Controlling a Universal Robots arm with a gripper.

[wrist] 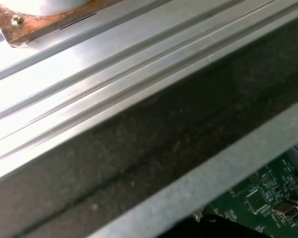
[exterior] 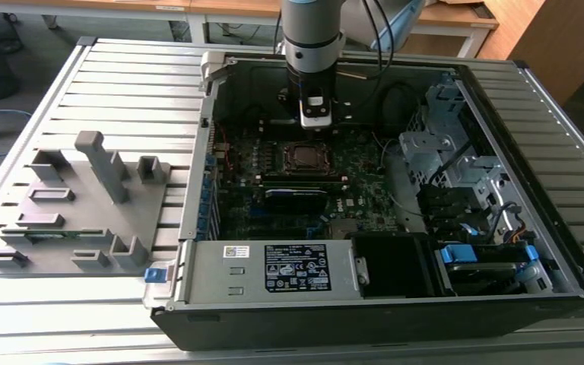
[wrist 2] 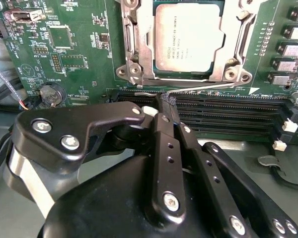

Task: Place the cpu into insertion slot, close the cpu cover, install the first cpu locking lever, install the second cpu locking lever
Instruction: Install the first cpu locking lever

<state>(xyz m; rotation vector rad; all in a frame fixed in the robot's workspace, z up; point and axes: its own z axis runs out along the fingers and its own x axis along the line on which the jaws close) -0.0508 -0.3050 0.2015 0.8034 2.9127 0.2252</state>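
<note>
The cpu [wrist 2: 188, 37] is seated in the slot [wrist 2: 186, 74] under the lowered cover [wrist 2: 139, 44]. Beside the slot's edge, the gripper [wrist 2: 167, 105] is held closed, tips against a lever [wrist 2: 213, 88]; memory slots [wrist 2: 228, 106] crowd close.

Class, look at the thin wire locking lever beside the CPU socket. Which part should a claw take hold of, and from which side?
Probably the free end of the locking lever, where the bare rod runs clear of the cpu cover beside the memory slots. Come from the memory-slot side, gripping across the rod, since its other end seems hinged at the socket corner.
</note>
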